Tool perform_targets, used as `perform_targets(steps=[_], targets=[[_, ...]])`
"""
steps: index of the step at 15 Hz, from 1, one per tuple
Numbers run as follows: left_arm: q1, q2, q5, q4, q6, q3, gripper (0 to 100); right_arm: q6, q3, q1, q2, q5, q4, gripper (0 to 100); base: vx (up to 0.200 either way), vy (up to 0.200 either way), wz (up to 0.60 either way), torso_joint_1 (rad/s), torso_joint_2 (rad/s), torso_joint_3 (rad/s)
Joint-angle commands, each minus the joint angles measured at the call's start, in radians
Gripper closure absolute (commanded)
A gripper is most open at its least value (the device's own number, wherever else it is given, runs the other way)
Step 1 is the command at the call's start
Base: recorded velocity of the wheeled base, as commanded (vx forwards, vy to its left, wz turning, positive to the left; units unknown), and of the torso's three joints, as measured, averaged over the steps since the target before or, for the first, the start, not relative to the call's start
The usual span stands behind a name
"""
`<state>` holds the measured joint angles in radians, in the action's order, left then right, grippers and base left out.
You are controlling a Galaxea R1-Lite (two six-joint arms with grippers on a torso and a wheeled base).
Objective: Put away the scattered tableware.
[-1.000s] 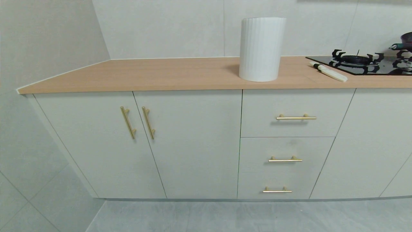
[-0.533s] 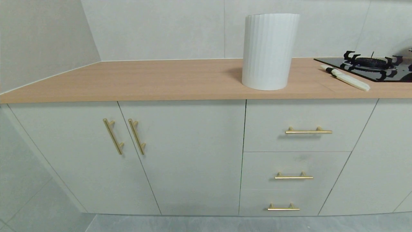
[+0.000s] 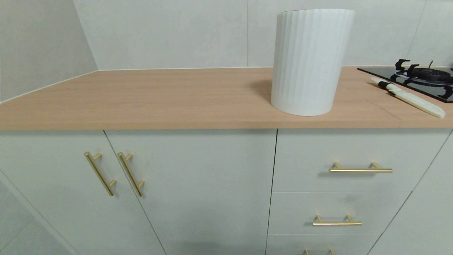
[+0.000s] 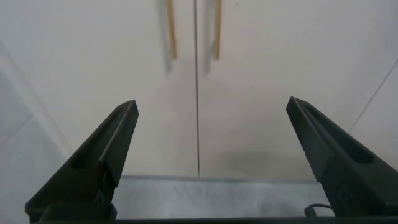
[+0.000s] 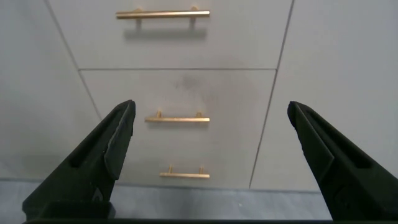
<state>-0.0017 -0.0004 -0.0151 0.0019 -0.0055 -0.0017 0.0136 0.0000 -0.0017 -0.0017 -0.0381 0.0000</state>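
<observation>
Cream-coloured knife with a black band (image 3: 407, 97) was seen lying flat on the light wooden countertop (image 3: 159, 99), at about 3 o'clock from the tall white ribbed cylindrical container (image 3: 308, 63) and well apart from it. The knife was angled, with its banded end toward the wall and its pale tip toward the counter's front edge. It was placed just beside the black glass hob (image 3: 424, 85); whether it touched the glass could not be told. The container was set upright near the counter's front edge.

Below the counter, two pale cupboard doors (image 3: 198, 184) fitted with slim brass bar handles were shut at about 7 o'clock from the container. Pale drawers (image 3: 354, 148) with horizontal brass handles were shut at about 6 o'clock.

The left claw (image 4: 211, 107) was held low before the cupboard doors, released, its two dark fingers spread wide with nothing between them. The right claw (image 5: 211, 107) was held before the drawers, likewise released and empty.
</observation>
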Motion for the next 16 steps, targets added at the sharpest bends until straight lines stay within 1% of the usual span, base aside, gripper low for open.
perform_targets(steps=[1,9,10,16], targets=[[0.0,0.0,0.0,0.0,-0.001,-0.001,0,0.0,0.0,0.0,0.002,0.0,0.0,0,0.0,0.0,0.0,0.0,0.0,0.0],[0.0,0.0,0.0,0.0,-0.001,0.0,0,0.0,0.0,0.0,0.002,0.0,0.0,0,0.0,0.0,0.0,0.0,0.0,0.0],[0.0,0.0,0.0,0.0,-0.001,0.0,0,0.0,0.0,0.0,0.002,-0.002,0.0,0,0.0,0.0,-0.6,0.002,0.0,0.007],[0.0,0.0,0.0,0.0,-0.001,-0.001,0,0.0,0.0,0.0,0.002,-0.002,0.0,0,0.0,0.0,0.0,0.0,0.0,0.0]])
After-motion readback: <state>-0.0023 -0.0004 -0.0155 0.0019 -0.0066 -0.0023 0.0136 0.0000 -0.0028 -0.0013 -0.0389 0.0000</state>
